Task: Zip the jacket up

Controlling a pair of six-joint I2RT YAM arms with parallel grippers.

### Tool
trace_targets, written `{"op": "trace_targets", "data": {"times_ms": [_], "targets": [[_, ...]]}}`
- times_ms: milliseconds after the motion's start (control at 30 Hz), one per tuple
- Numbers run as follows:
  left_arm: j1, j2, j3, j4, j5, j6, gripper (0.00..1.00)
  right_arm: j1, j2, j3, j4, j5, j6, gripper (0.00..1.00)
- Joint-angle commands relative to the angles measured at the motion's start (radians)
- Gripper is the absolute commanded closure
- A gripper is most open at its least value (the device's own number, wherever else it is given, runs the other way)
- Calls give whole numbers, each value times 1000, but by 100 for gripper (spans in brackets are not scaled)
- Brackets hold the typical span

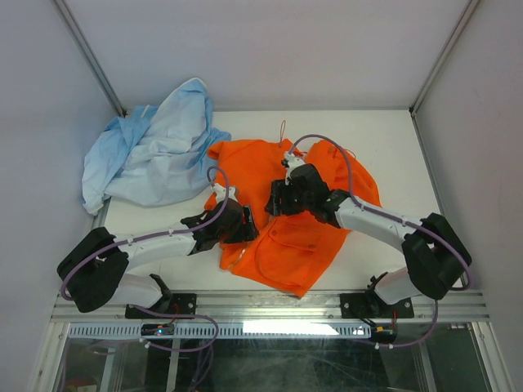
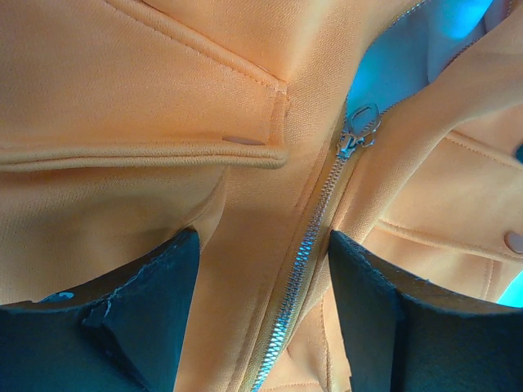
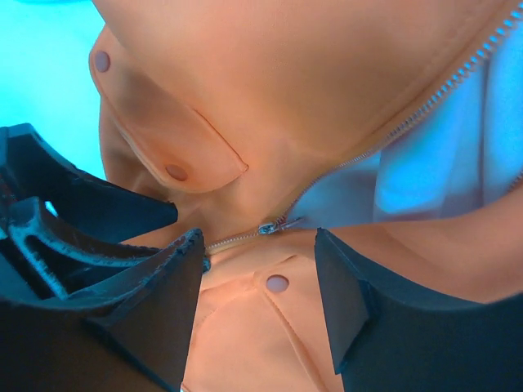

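Sprawling orange jacket on white table, pale grey walls around.

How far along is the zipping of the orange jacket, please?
Done: the teeth are closed below the slider. In hand: both grippers sit open over the jacket, the right gripper poised at the slider, the left gripper astride the closed teeth; neither grips. Left: the open teeth above, where the lining shows.

Seen from above, the left gripper and right gripper hide the middle of the jacket and with it part of the zipper, whose lower end is cut off at the bottom of the left wrist view and whose open teeth run out at the right wrist view's upper right corner.
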Motion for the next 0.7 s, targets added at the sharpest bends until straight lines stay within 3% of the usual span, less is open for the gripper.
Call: {"op": "trace_targets", "data": {"times_ms": [0, 167, 467, 667], "targets": [[-1, 6, 22, 40, 18, -13, 35, 24, 79, 56, -48, 2, -79, 42], [-1, -16, 12, 51, 27, -30, 34, 59, 88, -40, -50, 3, -96, 47], [0, -28, -21, 125, 84, -107, 34, 106, 89, -261, 147, 55, -61, 48], [8, 21, -10, 192, 114, -146, 38, 123, 82, -299, 230, 39, -55, 51]]}}
